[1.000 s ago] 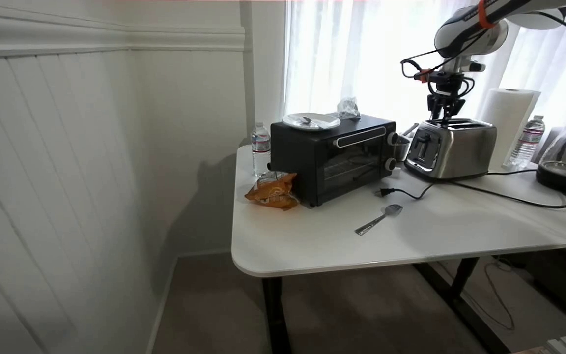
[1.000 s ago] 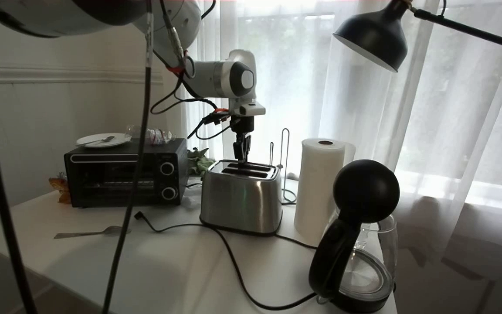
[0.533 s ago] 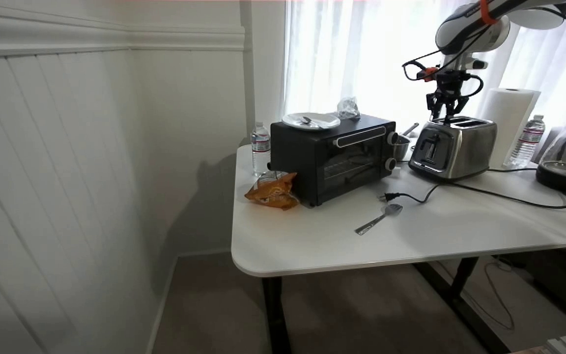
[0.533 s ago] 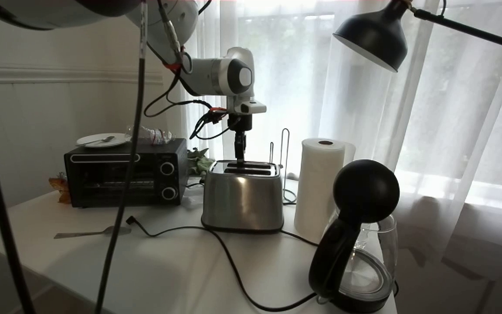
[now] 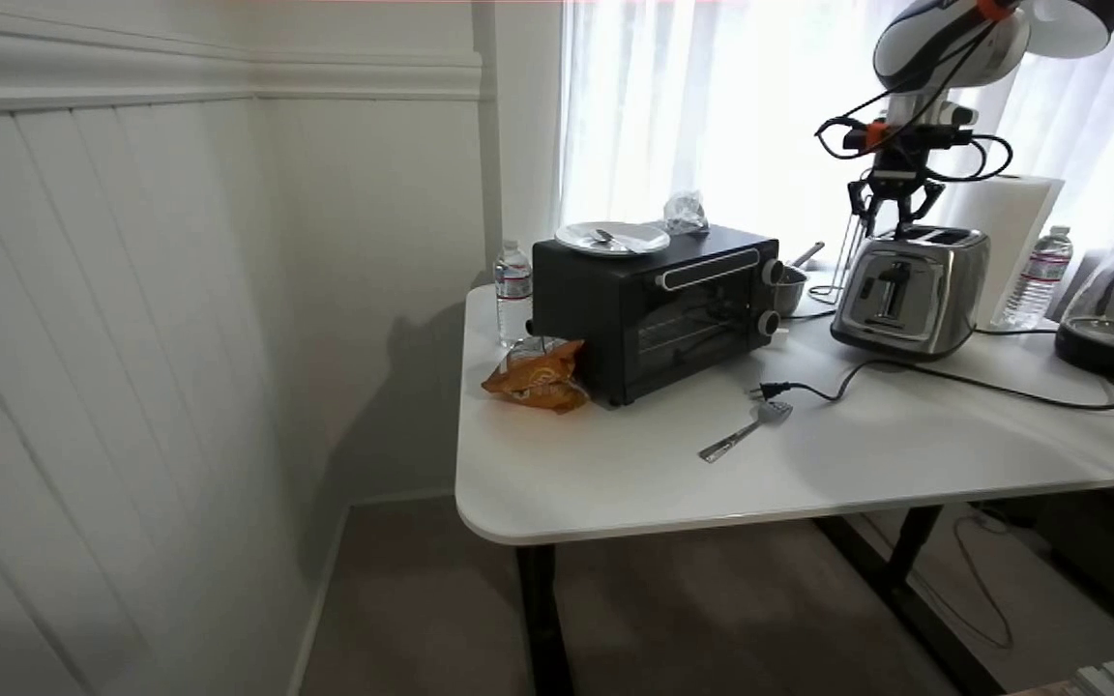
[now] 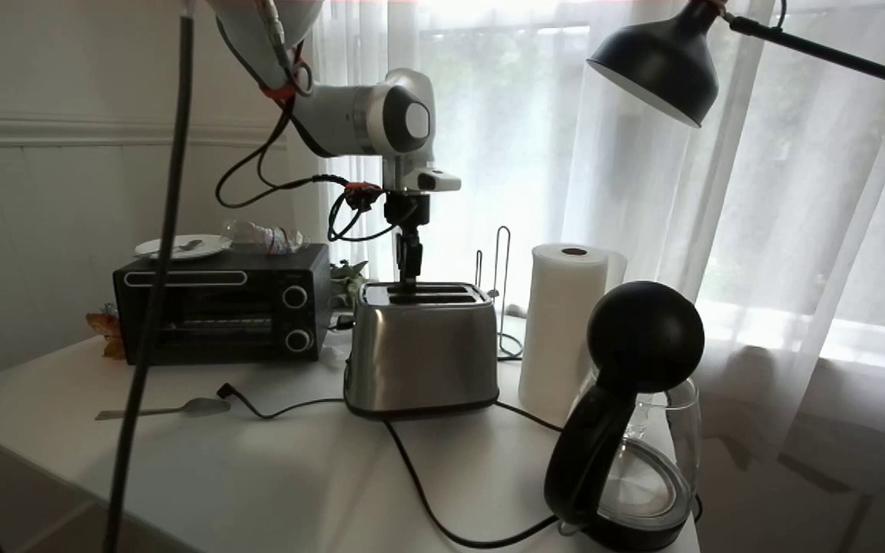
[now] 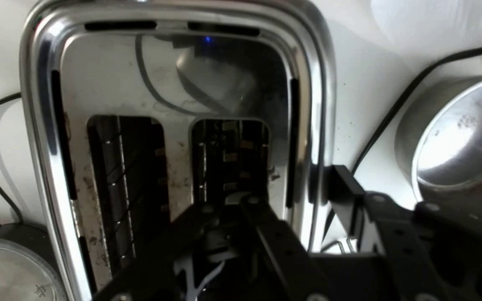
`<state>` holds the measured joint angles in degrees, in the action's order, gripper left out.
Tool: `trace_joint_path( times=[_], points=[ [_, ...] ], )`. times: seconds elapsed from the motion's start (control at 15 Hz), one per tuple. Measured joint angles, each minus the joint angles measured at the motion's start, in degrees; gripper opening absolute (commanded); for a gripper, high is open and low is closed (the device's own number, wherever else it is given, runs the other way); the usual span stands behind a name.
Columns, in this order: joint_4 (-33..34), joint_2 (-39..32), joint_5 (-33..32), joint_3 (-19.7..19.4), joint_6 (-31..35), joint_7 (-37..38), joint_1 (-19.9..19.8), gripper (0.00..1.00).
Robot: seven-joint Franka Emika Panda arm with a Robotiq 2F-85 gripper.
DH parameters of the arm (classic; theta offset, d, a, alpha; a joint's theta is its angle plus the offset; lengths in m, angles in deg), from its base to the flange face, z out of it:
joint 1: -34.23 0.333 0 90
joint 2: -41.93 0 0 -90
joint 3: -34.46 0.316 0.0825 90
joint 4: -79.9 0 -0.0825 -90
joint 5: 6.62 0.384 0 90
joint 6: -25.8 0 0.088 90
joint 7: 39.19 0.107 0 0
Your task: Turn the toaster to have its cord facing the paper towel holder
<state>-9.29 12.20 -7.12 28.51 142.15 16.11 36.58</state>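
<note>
Now, straight to the gripper (image 7: 295, 192), which straddles the toaster's (image 6: 423, 357) top rim: one finger down a slot, its tip lost in the dark, the other finger (image 7: 343, 188) flat to the outside, and the wall pinched between them. Right above hangs the arm (image 6: 404, 127). The toaster stands toward the window-side edge of the table (image 5: 615, 483), between oven and towels, its lever end on show in an exterior view. Near it on the window side, the pot (image 7: 406, 125); past its other end, the towels (image 6: 565, 338), close to that same edge. A black cord (image 6: 531, 419) leaves the toaster's foot on the towels' side, and whose it is, you cannot tell! A second lead (image 6: 485, 544) runs from a plug (image 5: 772, 390) round to the kettle (image 5: 1113, 314), a bottle (image 5: 1039, 275) near it. Then the oven (image 5: 659, 309), carrying a plate (image 5: 651, 239), a fork (image 5: 612, 240) and crumpled plastic (image 5: 686, 213). Toward the rounded corner, it's the chip bag (image 5: 538, 377) beside the oven, the other bottle (image 5: 513, 290) behind it along the end edge, and out toward the front edge a utensil (image 5: 748, 432), just beside the plug.
</note>
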Motion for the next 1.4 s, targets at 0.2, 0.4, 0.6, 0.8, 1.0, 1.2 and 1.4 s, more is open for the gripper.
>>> trace_joint_path(
  times=[0.2, 0.4, 0.6, 0.8, 1.0, 1.2, 1.4],
  points=[
    [-3.8, 2.8, -0.6, 0.1, 0.9, -4.7, 0.3, 0.17],
    [-6.7, 4.9, -0.7, 0.2, 2.5, -10.2, 0.3, 0.17],
    [-8.2, 5.6, -0.5, 0.8, 3.3, -15.5, 0.2, 0.17],
    [-8.6, 5.6, -0.2, 1.2, 3.4, -19.3, 0.2, 0.17],
    [-8.6, 5.6, -0.2, 1.3, 3.4, -21.4, 0.2, 0.17],
    [-8.3, 5.5, -0.2, 1.2, 3.3, -22.8, 0.1, 0.42],
    [-8.3, 3.8, -0.2, 1.2, 3.5, -22.8, 0.1, 0.42]
  ],
)
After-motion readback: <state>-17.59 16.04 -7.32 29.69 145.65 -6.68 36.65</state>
